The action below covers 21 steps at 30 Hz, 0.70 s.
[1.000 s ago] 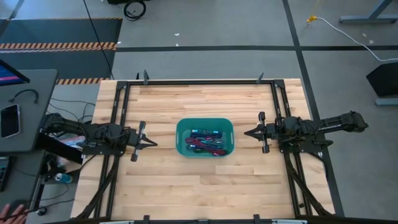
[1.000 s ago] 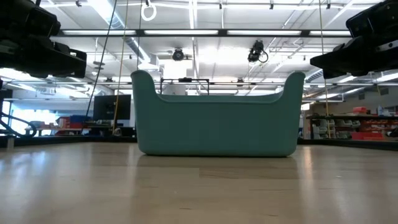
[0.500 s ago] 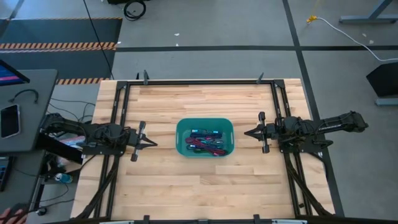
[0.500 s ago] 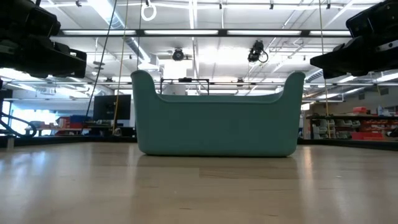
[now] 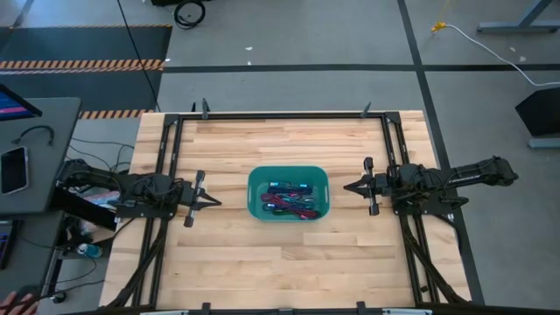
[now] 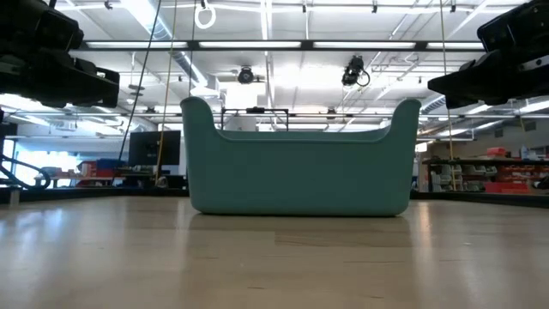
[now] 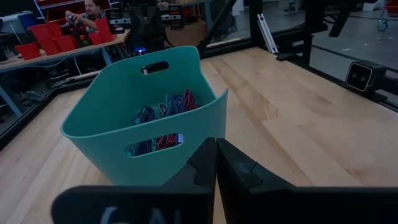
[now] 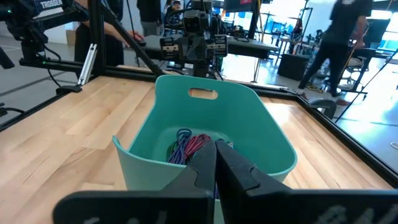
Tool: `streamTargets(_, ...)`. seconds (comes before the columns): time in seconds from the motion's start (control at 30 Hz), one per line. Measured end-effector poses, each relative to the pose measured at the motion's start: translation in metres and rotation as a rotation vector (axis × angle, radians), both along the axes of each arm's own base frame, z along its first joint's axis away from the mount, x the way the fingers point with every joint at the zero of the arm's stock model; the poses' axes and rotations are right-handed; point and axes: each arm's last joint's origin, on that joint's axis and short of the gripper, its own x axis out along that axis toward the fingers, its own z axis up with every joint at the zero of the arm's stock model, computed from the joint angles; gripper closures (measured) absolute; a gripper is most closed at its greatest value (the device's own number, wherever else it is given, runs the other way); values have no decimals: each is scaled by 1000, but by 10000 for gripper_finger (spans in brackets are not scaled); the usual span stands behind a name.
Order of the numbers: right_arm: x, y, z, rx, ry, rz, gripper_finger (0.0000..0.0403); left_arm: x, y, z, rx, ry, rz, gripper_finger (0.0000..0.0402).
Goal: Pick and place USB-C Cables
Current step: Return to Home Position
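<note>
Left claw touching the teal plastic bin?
Apart. High view shows a strip of bare wooden table between the left claw and the teal plastic bin.

One legible word: "TROSSEN" in white capitals, on a dark robot arm segment (image 8: 53, 6) out past the light wooden tabletop (image 8: 56, 118), right wrist view. White characters on the dark housing behind the left gripper (image 7: 216, 149) in the left wrist view are cut off and can't be read. High view: dark monitor screen (image 5: 16, 101) beside the tabletop shows colour patches only, no text legible. Low view: nothing readable.
</note>
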Motion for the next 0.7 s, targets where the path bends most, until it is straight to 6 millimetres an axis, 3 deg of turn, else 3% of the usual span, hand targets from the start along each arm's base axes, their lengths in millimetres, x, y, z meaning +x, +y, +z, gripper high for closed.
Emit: streamTargets(0.7, 0, 0, 0, 0, 0, 0, 391, 0, 0, 0, 0, 0, 0, 383)
